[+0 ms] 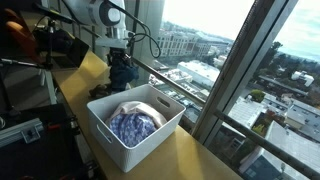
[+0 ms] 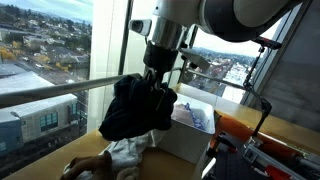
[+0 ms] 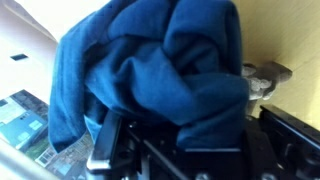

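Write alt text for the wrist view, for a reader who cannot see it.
A bunched dark blue cloth fills most of the frame, clamped in the black gripper at the bottom edge. A tan surface shows at the upper right, and city buildings appear at the lower left.

An upper-floor lab or office in a high-rise: tall windows look down on city rooftops, and a wooden worktop stands beside cable-strung equipment and a robot arm.
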